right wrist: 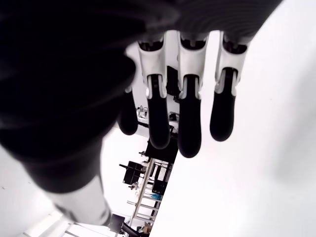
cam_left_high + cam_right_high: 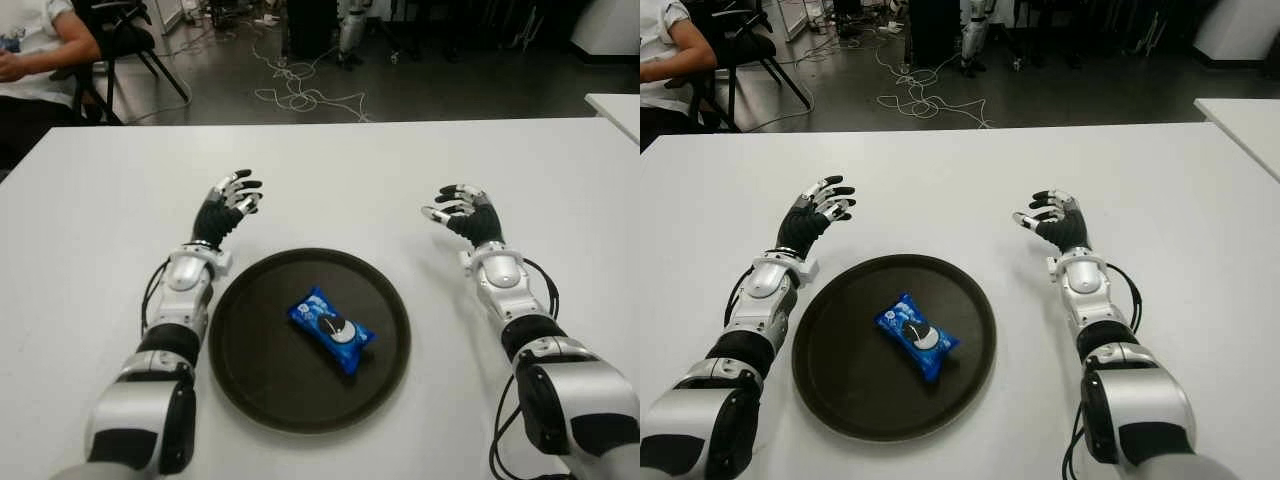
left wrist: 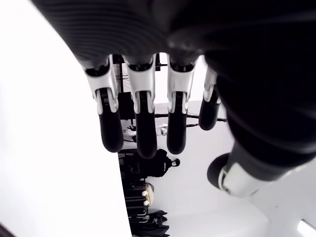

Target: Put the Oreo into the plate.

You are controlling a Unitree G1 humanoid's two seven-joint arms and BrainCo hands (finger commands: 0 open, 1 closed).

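White table (image 2: 420, 160): I see Oreo pack (image 2: 331, 329) lying in plate (image 2: 250, 380). Left hand (image 2: 228, 204) & right hand (image 2: 462, 211) flank it, fingers spread, empty. Person at far left cut off.

The only printed thing in view is the blue Oreo packet (image 2: 331, 329), lying in the dark round plate (image 2: 250, 380) on the white table (image 2: 330, 170). Its wrapper carries a picture of a black-and-white biscuit and some white marking beside it, but the lettering is too small to read as words. No other label, number or sign shows on the table or in the room behind
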